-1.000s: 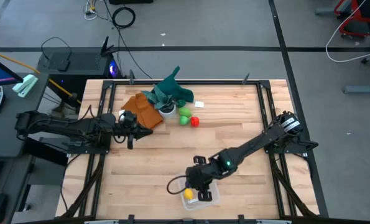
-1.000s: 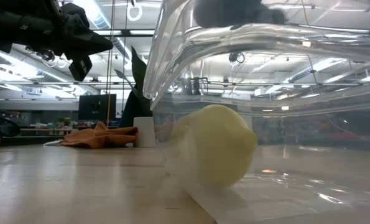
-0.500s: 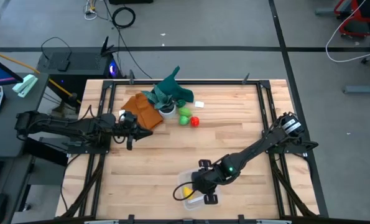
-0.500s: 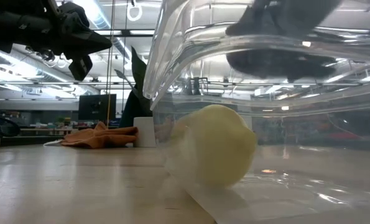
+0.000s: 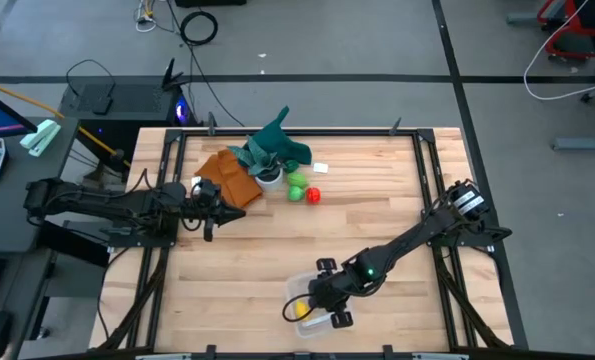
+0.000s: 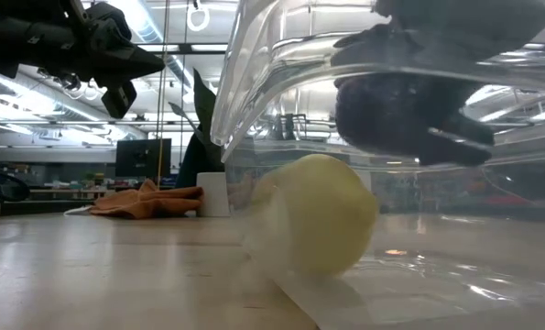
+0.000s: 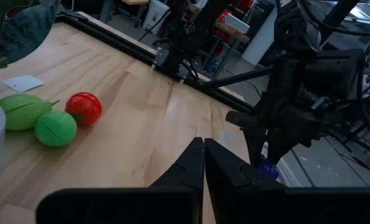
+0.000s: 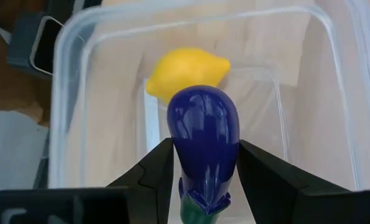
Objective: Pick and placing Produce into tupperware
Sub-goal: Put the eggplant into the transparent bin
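Observation:
My right gripper (image 8: 203,148) is shut on the purple eggplant (image 8: 203,127) and hangs over the clear tupperware (image 8: 73,37) near the table's near edge (image 5: 299,288). The yellow lemon (image 8: 188,70) lies on the container's floor, also seen in the low view (image 6: 318,215), with the eggplant (image 6: 391,115) above it. Two green pieces (image 5: 296,186) and a red one (image 5: 313,196) lie on the table beside the white pot. My left gripper (image 7: 203,146) is shut and waits at the table's left side (image 5: 215,203). My right gripper pinches the purple eggplant between its two fingers (image 8: 157,165), at the sides of its lower body (image 8: 200,168) just above the green cap. The rounded end points away from the gripper, toward the lemon. It is lifted clear, over the inside of the tupperware.
An orange-brown cloth (image 5: 227,175) and a white pot with teal leaves (image 5: 270,160) stand at the far left-centre. A small white card (image 5: 320,168) lies by the produce. Bare wooden table (image 5: 377,190) spreads between the produce and the container.
My right gripper has moved a little toward the near edge and down, carrying the eggplant with it. In the low view the eggplant has sunk from the container's rim down into it, above the lemon. The lemon has stayed where it was.

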Tool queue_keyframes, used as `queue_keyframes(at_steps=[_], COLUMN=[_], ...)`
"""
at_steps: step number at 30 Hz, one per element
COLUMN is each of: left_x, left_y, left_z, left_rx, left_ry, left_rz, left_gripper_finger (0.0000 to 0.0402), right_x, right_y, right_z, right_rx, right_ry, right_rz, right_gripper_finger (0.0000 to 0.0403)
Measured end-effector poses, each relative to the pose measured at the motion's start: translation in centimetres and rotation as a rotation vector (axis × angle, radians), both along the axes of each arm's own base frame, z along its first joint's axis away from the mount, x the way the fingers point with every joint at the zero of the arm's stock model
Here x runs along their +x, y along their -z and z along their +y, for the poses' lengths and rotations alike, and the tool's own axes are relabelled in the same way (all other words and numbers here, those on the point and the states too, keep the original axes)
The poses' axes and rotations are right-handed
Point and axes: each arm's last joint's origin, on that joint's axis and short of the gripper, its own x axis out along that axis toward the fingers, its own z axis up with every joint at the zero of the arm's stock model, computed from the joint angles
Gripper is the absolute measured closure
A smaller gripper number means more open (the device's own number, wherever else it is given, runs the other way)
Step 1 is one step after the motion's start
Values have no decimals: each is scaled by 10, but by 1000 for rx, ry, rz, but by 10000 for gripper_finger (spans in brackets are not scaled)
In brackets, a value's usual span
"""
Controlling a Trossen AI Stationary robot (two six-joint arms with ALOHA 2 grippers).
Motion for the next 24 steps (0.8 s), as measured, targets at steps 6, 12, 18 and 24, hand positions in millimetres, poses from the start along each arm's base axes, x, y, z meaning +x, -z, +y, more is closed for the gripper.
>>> queue_keyframes(at_steps=[6,12,18,24], left_x=[0,0,0,0], left_y=[0,1,2,3], left_z=[0,0,0,0], left_rx=[8,18,17,17], left_ry=[1,2,1,2], left_rz=[0,7,18,33], left_gripper_finger=[378,389,383,379], right_x=[2,7,9,12], right_y=[5,14,22,21], right_z=[-5,-3,-3,-3], right_rx=[-19,-37,-73,-125], right_ry=[-29,-98,-130,-165], right_rz=[-23,-20,12,76], right_gripper_finger=[270,270,270,270])
